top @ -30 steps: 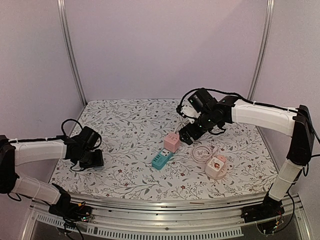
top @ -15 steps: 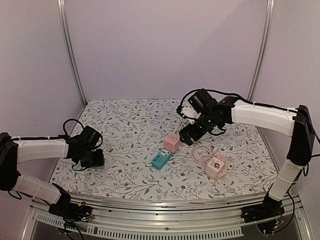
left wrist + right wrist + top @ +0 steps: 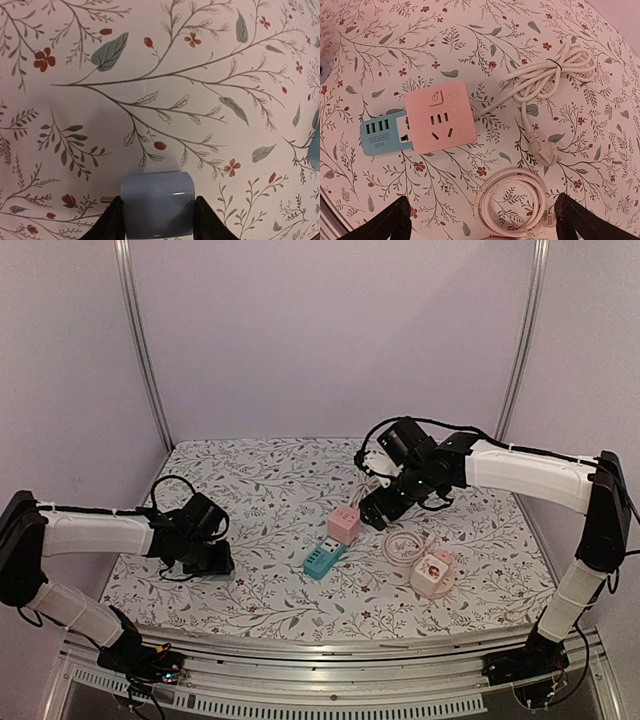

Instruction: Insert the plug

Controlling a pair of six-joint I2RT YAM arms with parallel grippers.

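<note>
Right claw [image 3: 482,199] gapes empty over the pink socket cube [image 3: 440,122] — grabbing the flat white plug [image 3: 545,155] could snag its cable [image 3: 550,70]. Left claw [image 3: 157,200] clamps a grey block [image 3: 157,212].

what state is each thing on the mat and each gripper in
pink cube socket, outlets empty
blue power strip, lying flat, usb ports empty
white plug, loose on the mat, not inserted
white cable, bundled and tied
coiled cable, looped flat on the mat
right gripper, jaws wide open, empty
left gripper, grey block between the jaws, grip unclear
</note>
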